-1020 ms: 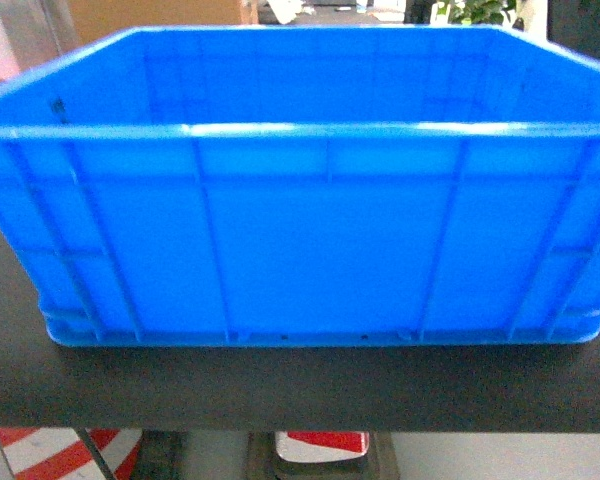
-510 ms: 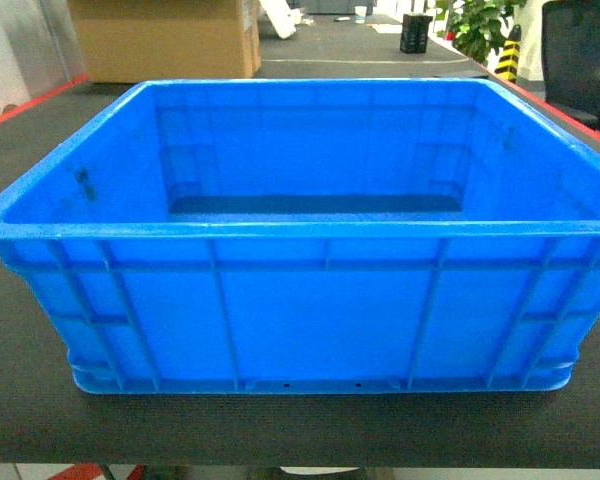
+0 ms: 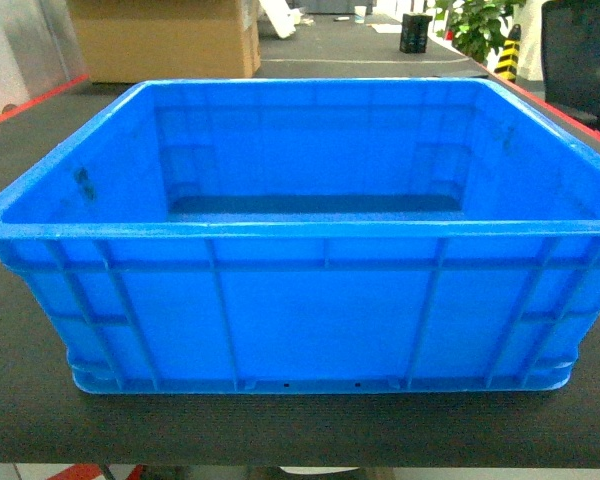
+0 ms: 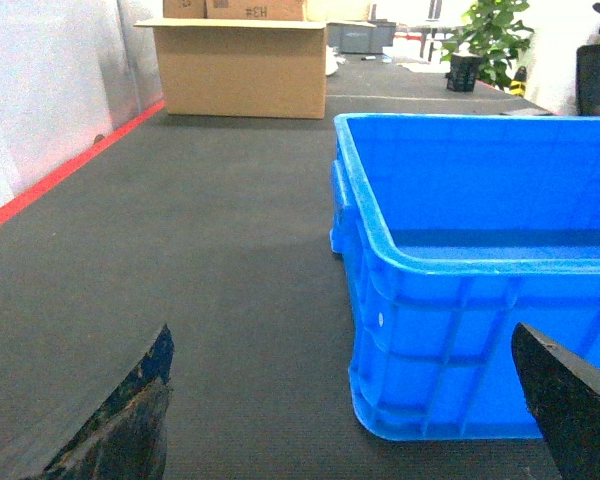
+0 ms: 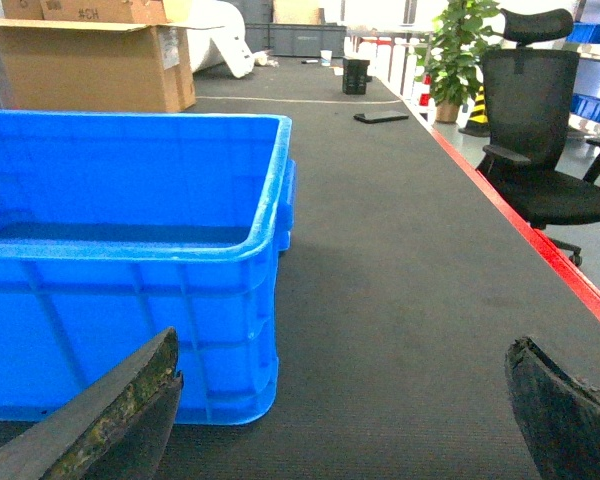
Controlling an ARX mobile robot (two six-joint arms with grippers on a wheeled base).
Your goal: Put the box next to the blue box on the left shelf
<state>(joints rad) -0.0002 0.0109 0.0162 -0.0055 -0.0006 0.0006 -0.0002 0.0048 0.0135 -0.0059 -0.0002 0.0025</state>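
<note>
The box [image 3: 310, 310], a large bright-blue ribbed crate with a thick rim, stands empty on a black table [image 3: 280, 425] straight ahead in the head view. Neither gripper shows in that view. My left gripper [image 4: 341, 335] is open, low over the table in front of the box's near left corner [image 4: 380, 400], with nothing between its fingers. Just as low, my right gripper [image 5: 342, 340] stands open in front of the near right corner of the box [image 5: 240, 370]. The left shelf and the other blue box are out of view.
A brown cardboard carton [image 3: 165, 40] stands at the table's far left. A red strip [image 5: 520, 230] marks the right table edge, with a black office chair [image 5: 540, 120] and a potted plant [image 5: 455, 55] beyond it. A small black item [image 5: 382, 117] lies far back.
A second ago the box filled the head view at rim height. The view then rose and now looks down into the box. Nothing has moved in the last half second.
</note>
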